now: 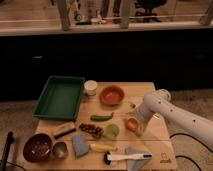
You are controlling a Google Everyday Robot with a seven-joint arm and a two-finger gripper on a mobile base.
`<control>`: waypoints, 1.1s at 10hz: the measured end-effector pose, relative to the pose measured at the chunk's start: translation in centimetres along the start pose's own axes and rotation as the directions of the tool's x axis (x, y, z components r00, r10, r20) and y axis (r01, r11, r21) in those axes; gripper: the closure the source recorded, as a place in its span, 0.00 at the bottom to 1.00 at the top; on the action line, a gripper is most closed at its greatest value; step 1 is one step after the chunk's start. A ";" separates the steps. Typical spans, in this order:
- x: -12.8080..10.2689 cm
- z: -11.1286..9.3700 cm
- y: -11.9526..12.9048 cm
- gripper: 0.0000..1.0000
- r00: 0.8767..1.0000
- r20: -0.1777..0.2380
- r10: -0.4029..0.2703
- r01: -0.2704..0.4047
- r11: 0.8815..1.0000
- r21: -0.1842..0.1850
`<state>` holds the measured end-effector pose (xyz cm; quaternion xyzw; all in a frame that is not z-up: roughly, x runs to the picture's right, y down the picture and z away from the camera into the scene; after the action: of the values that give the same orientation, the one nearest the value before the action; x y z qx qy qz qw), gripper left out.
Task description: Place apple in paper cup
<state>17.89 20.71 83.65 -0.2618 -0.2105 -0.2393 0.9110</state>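
Observation:
The apple (131,124), small and orange-red, lies on the wooden table (150,142) right of centre. My gripper (136,125) is at the end of the white arm (165,111) that reaches in from the right. It is down at the apple, right against its right side. The paper cup (90,87), white and upright, stands at the table's back, beside the green tray's (59,96) right corner and well to the apple's upper left.
An orange-red bowl (111,95) sits between cup and apple. A round light-green thing (112,131), a green pod (101,117) and grapes (91,129) lie left of the apple. In front are a dark bowl (37,147), a metal cup (60,149), a sponge (80,144), a banana (102,147) and a brush (125,157).

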 end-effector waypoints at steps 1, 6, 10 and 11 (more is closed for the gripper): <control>-0.2 0.1 -0.1 0.49 1.000 0.004 -0.009 0.009 1.000 0.000; -0.4 -0.6 -0.1 0.98 1.000 0.016 -0.027 0.027 1.000 0.016; 0.1 -1.4 0.3 1.00 1.000 0.012 -0.013 0.013 0.999 0.034; 0.3 -1.6 0.4 1.00 1.000 0.009 -0.010 0.009 0.999 0.037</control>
<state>18.72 19.97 82.40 -0.2452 -0.2204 -0.2386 0.9135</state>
